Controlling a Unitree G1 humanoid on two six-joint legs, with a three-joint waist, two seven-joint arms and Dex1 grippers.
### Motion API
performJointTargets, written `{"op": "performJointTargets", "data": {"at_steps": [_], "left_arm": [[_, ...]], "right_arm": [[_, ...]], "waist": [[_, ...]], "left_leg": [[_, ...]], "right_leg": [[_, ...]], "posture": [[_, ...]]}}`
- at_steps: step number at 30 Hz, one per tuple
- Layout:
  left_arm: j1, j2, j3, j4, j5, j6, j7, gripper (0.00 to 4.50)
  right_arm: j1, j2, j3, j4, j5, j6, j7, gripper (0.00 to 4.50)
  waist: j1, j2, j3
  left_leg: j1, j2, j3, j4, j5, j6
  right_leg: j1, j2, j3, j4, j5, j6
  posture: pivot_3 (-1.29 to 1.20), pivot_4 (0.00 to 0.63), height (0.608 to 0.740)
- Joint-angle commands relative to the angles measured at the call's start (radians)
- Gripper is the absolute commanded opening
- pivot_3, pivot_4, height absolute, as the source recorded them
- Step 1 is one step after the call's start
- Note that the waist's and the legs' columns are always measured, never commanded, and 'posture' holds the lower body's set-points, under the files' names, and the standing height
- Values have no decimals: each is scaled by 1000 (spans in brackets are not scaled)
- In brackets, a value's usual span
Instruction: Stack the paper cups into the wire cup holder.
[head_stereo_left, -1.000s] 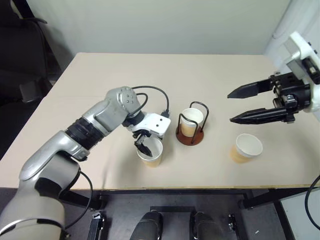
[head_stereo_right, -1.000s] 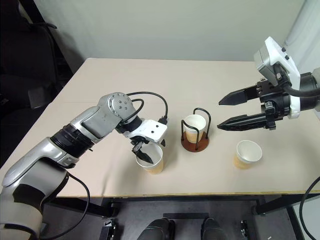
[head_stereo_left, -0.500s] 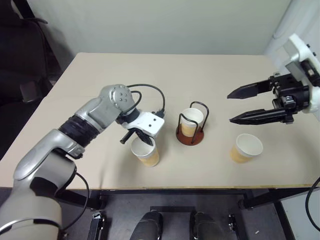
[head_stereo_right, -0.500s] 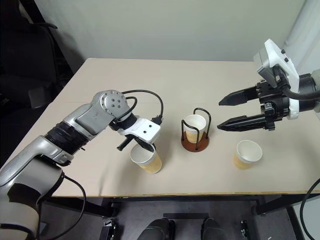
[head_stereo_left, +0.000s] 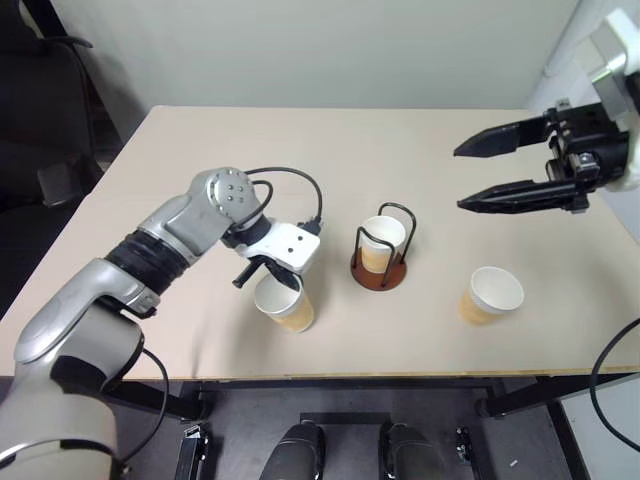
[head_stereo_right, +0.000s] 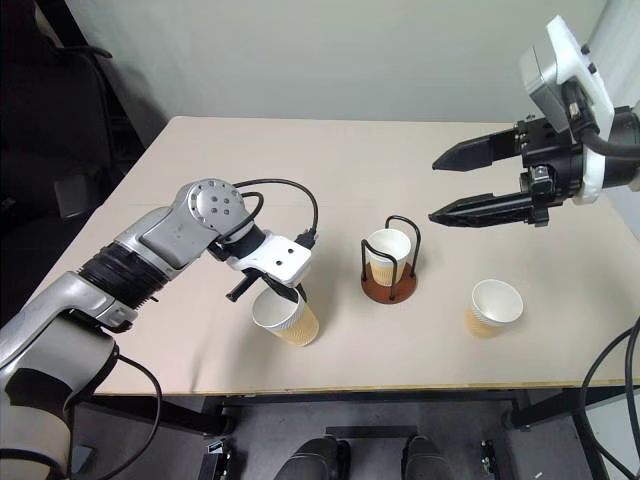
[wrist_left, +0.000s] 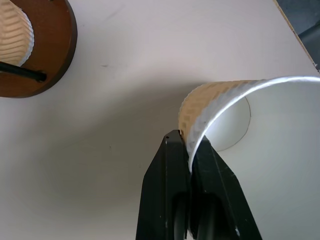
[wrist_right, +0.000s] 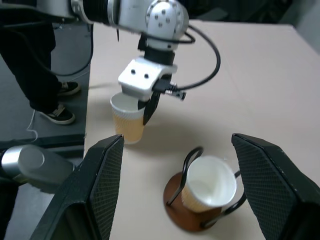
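Moved since a second ago: the left gripper (head_stereo_left: 268, 283), then standing apart inside a cup on the tabletop, has pinched that cup's rim and tilted it on the surface; the right gripper (head_stereo_left: 478, 175) has risen, fingers as wide as before.

Item 1. Pale beige rectangular tabletop (head_stereo_left: 300, 150): carries the holder and one loose cup.

Item 2. Left gripper: two black fingers together on the white rolled rim of a cup, one finger inside the wall, one outside, as the left wrist view shows.

Item 3. Right gripper: fingers well apart, empty, hanging in the air beyond the loose cup and to the right of the holder.

Item 4. Wire cup holder (head_stereo_left: 378, 274), round reddish-brown base disc with thin black upright wire loops: stands near mid-tabletop, one cup already seated.

Item 5. Paper cups, tan-orange ribbed outside, white inside, three alike:
- seated cup (head_stereo_left: 383, 243), upright within the wire loops. Done.
- held cup (head_stereo_left: 282, 304), tilted, to the left of the holder. In hand; judged next to be nested into the seated one.
- loose cup (head_stereo_left: 490, 295), upright near the front right of the tabletop, well apart from the holder. Untouched.

Status, as judged: one of three stacked, one in hand, one left.
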Motion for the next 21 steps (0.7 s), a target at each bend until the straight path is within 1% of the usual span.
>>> {"op": "performJointTargets", "data": {"at_steps": [1,12,16,21], "left_arm": [[-33,14,0,15,-2,-19,-31,44],[-69,18,-7,58,-1,-28,-31,44],[-127,-16,24,155,32,-48,-31,44],[-165,-24,24,228,50,-85,-31,44]], "right_arm": [[-42,5,-11,14,-15,-25,3,3489],[-64,27,-5,42,-44,-58,9,3489],[-71,46,-5,49,-46,-70,7,3489],[-80,80,2,47,-47,-75,0,3489]], "waist": [[0,0,0],[0,0,0],[1,0,0],[0,0,0]], "left_leg": [[0,0,0,0,0,0],[0,0,0,0,0,0],[-1,0,0,0,0,0],[-1,0,0,0,0,0]], "right_leg": [[0,0,0,0,0,0],[0,0,0,0,0,0],[-1,0,0,0,0,0],[-1,0,0,0,0,-1]], "posture": [[0,150,740],[0,150,740],[0,150,740],[0,150,740]]}}
